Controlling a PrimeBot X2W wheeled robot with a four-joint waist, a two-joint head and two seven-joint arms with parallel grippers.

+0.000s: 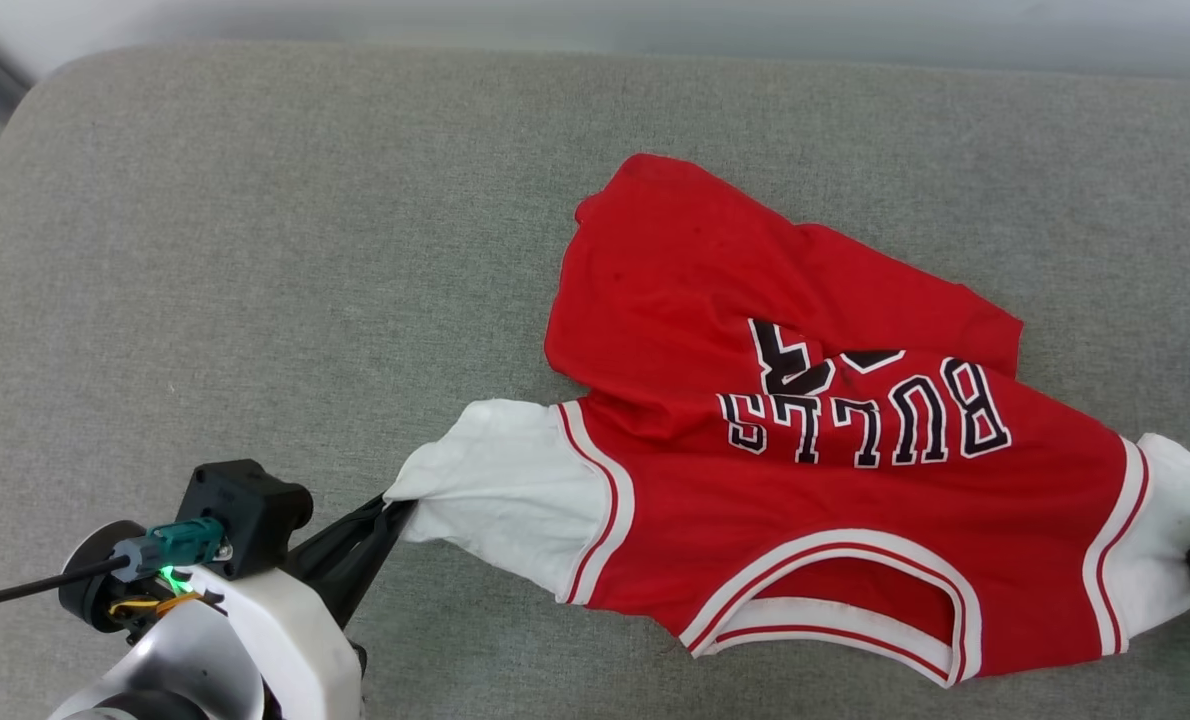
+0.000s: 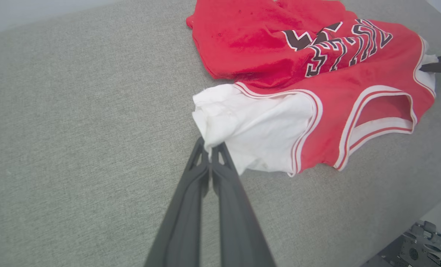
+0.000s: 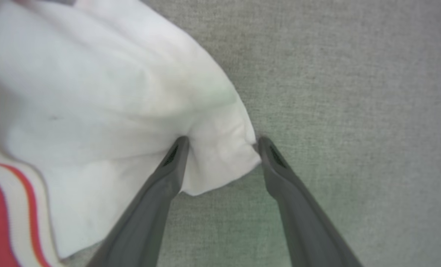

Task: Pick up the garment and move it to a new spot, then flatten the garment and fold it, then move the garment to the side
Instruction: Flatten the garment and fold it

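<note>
Grey cushion (image 1: 205, 250) carrying garment (image 1: 805, 480), lying right of centre, collar nearest. Left pincer (image 2: 210, 148) clamping tip of white left sleeve (image 1: 505, 490), sleeve stretching leftward. Right pincer (image 3: 222, 144) gaping, fingers straddling corner of right sleeve (image 3: 131, 92), not pinching. Farther off, red body bunching, lettering creasing. Judging: flattening under way; folding and moving aside not yet done.

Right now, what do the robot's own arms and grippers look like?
The left gripper and right gripper each have two long, tapering dark-grey fingers. The left arm is glossy white, with a black boxy module, a teal plug, a black cable and a green light.
</note>
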